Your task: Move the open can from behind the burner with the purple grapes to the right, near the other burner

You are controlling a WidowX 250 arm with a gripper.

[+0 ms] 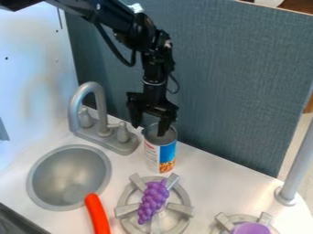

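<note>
The gripper [148, 127] hangs down from above at the upper middle, its two fingers spread apart. Below it, behind the burner, a can [160, 153] with a white, blue and orange label stands upright. One finger overlaps the can's grey top, while the other is just left of its rim; whether either touches the can is unclear. Purple toy grapes [153, 200] lie across the near stove burner [129, 196]. An orange-red object [96, 215] is at the bottom edge, beside the sink.
A round grey sink [68, 178] is at the left, with a tall faucet [74, 109] behind it. A blue-grey panel [232, 82] rises behind the counter. At the lower right are a purple item [250, 228] on another burner and a grey post [295, 169].
</note>
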